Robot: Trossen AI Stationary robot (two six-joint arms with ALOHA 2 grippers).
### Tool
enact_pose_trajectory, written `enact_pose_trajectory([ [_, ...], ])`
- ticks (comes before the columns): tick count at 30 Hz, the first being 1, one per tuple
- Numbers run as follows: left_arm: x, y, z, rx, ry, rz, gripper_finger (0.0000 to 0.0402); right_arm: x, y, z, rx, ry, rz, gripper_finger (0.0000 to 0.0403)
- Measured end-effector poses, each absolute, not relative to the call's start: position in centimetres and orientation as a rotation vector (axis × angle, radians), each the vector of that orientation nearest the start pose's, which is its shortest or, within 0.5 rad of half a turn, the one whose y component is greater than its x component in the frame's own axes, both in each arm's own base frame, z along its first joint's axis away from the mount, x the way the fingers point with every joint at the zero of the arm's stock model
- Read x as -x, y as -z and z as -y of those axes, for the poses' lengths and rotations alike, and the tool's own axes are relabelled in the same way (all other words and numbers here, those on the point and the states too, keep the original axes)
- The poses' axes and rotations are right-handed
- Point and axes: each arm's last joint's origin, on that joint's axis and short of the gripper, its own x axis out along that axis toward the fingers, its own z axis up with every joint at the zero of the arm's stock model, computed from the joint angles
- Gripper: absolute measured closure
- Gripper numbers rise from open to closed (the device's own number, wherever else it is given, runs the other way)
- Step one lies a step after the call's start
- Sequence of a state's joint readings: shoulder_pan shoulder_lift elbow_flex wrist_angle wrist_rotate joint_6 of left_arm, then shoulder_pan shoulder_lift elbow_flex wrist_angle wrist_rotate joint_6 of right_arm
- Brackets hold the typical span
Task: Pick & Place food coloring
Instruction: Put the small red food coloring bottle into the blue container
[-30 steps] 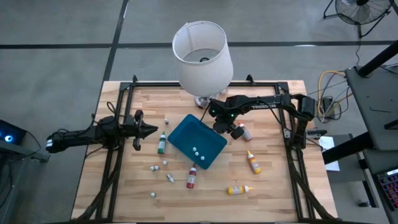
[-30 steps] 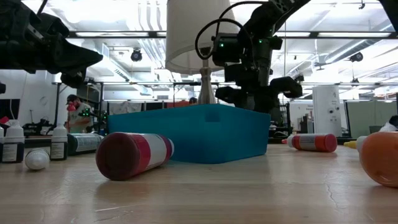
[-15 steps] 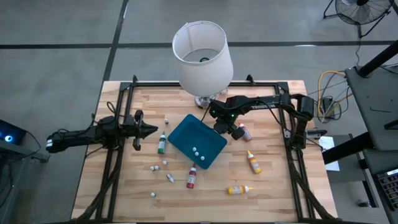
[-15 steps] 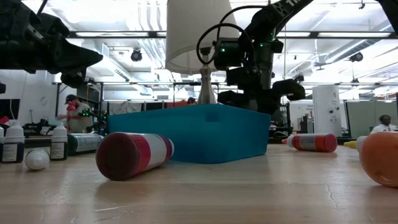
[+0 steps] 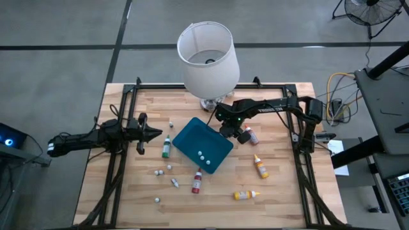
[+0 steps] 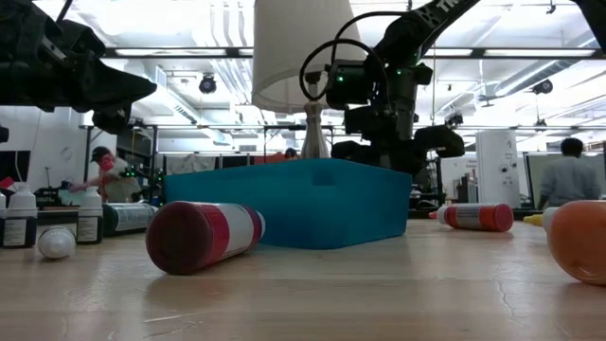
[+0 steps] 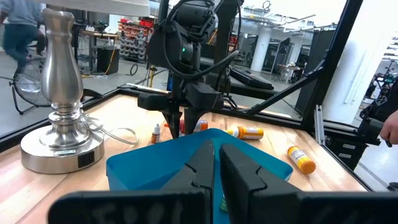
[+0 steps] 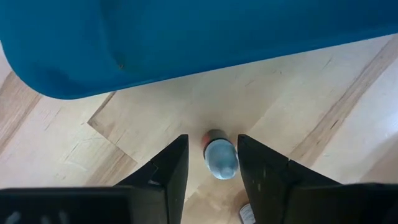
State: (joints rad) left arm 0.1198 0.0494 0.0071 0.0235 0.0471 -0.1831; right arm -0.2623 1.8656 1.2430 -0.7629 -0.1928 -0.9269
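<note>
A small red squeeze bottle with a pale cap (image 8: 219, 155) is seen standing upright on the wooden desk (image 5: 281, 185) just beside the flat teal-blue rectangular tray (image 5: 201, 144), directly between the parted fingers of the right hand (image 8: 213, 163). It is not yet clamped, and its long axis seems to point upward. The left hand (image 5: 157, 134), fingers together, is parked well apart.

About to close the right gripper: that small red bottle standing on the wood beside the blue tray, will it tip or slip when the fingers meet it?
The red bottle stands upright between the right gripper's open fingers, so it may well tip if one finger touches first. It looks small, probably light, and smooth enough to slip. The blue tray stands close by and could get nudged.
</note>
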Motion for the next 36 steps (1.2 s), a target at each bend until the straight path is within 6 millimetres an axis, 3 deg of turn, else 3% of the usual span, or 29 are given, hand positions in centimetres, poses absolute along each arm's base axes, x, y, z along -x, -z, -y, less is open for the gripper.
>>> enact_pose_trajectory([
  [16,-9.97,-16.42,-1.06,0.184,-0.074,-0.012,0.0402,-33.86,-16.72,8.57,0.464,-0.543,-1.236,0.0362],
  [36,-9.97,-16.42,-1.06,0.185,-0.074,-0.013,0.0402,-34.12,-17.45,8.64,0.451,-0.522,-1.236,0.0366],
])
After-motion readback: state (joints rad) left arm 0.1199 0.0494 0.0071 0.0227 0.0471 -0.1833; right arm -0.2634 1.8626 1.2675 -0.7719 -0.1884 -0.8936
